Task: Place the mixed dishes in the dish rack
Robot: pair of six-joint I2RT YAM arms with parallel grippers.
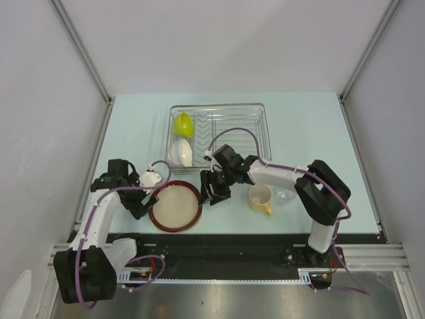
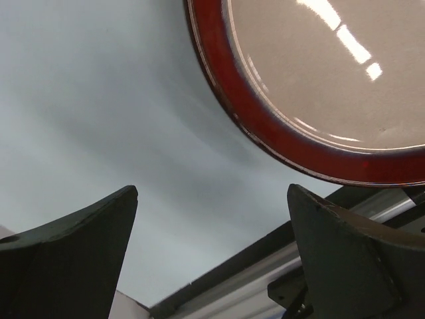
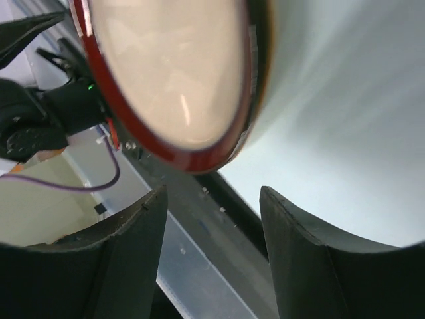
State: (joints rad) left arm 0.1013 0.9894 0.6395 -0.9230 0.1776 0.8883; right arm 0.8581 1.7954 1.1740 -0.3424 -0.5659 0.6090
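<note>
While the plate (image 1: 176, 207) lies flat by the near edge of the worktop (image 1: 319, 133), left of the middle, both tools flank it.

- Plate: beige centre, dark red rim, glossy; ceiling lights glare off it in both wrist views.
- Left tool (image 1: 138, 198): at the plate's left rim. In its own wrist view the two dark fingers (image 2: 80, 232) stand wide apart with only bare worktop and its near edge between them; the plate's rim is beyond, up and to the right. Open, holding nothing.
- Right tool (image 1: 216, 191): at the plate's right rim, between plate and mug (image 1: 261, 198). Its wrist view shows the fingers (image 3: 312, 246) parted, with nothing between them and the plate's rim just past the tips. Open; I cannot tell whether it touches the rim.
- Dish rack (image 1: 232, 113): silver wire, toward the far edge, about centre. A lime-green bowl (image 1: 184, 124) stands on edge in its left part; a white bowl (image 1: 180, 152) tilts at its near left corner.
- Mug: pale yellow, upright, right of the middle by the near edge. A small clear glass (image 1: 286, 195) stands just beside it, toward the right edge.
- Surface: pale blue-green, matte, smooth. A black strip and a metal rail run along the near edge.
- Room: plain white panels on three sides, with grey metal posts at the far corners. Purple cables loop along both arms.
</note>
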